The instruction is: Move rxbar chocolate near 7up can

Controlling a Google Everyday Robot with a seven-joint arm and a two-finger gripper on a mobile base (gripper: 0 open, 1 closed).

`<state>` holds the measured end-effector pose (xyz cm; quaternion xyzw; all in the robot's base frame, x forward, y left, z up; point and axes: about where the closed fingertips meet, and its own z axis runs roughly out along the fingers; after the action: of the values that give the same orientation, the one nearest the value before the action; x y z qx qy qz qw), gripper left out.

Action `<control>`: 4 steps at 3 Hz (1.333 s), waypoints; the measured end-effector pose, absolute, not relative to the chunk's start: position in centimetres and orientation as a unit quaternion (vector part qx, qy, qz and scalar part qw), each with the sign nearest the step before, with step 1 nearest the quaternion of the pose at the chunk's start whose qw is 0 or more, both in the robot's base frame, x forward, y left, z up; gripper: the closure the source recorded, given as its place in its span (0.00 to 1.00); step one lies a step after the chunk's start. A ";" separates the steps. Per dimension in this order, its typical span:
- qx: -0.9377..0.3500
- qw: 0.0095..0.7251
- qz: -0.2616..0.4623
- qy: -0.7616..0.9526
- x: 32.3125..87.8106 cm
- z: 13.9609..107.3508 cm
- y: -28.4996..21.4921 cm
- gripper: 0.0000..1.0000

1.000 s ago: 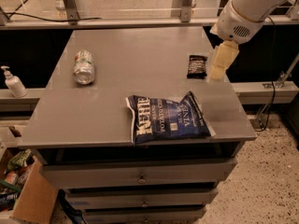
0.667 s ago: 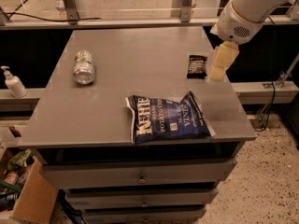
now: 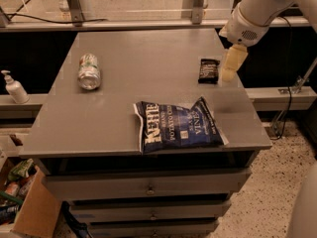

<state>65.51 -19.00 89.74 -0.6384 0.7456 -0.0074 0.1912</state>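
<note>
The rxbar chocolate (image 3: 208, 70), a small dark flat bar with pale lettering, lies on the grey table (image 3: 143, 48) near its right edge. The 7up can (image 3: 89, 72), silver with green on its label, lies on its side at the table's left. My gripper (image 3: 231, 65) hangs from the white arm at the upper right, just to the right of the bar and slightly above the table's surface. It holds nothing that I can see.
A large dark-blue chip bag (image 3: 177, 125) lies at the table's front middle. A white pump bottle (image 3: 15, 88) stands on a ledge left of the table. A cardboard box (image 3: 22, 202) with items sits on the floor at the lower left. Drawers are below the tabletop.
</note>
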 end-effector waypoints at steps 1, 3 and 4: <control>-0.646 0.181 -0.002 0.741 67.7 87.8 -19.6 0.00; -0.666 0.156 0.011 0.729 70.1 84.2 -20.3 0.00; -0.670 0.149 0.013 0.727 71.6 83.2 -20.6 0.00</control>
<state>71.57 -20.65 83.16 -0.6699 0.7272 0.0130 0.1492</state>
